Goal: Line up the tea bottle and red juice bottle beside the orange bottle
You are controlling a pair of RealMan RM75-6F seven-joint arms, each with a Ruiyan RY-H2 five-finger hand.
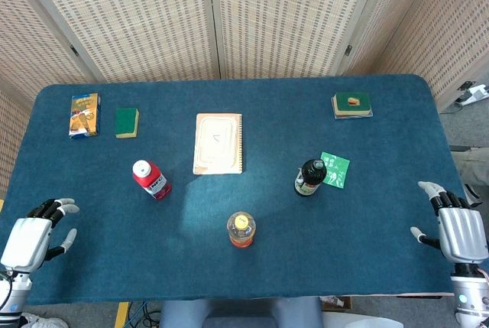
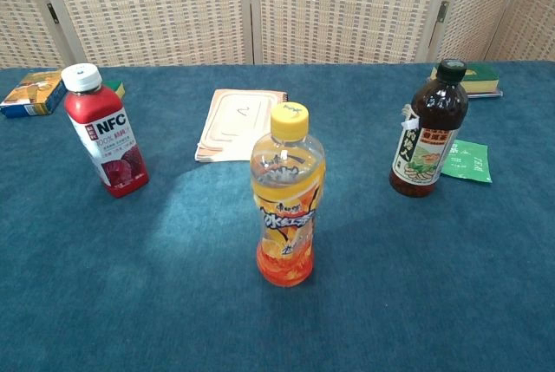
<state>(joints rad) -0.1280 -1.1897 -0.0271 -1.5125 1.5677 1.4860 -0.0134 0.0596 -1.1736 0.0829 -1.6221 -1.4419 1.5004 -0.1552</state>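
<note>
Left hand (image 1: pixel 34 235) at near left table edge, fingers apart, holding nothing. Right hand (image 1: pixel 454 228) at near right edge, fingers spread too, nothing in it. Neither shows in the chest view. Orange bottle (image 1: pixel 241 228) upright between the two hands, closest to the front, well apart from both. Red juice bottle (image 1: pixel 150 179) upright, farther back and inward from the left hand. Tea bottle (image 1: pixel 310 176) upright, back and inward from the right hand, just beside a green packet (image 1: pixel 335 170). Notebook (image 1: pixel 218 143) flat behind the orange bottle. Far side: snack box (image 1: pixel 84 114) and green sponge (image 1: pixel 127 122) beyond left hand, stacked books (image 1: pixel 352 105) beyond right hand. All on blue table (image 1: pixel 382 267).
</note>
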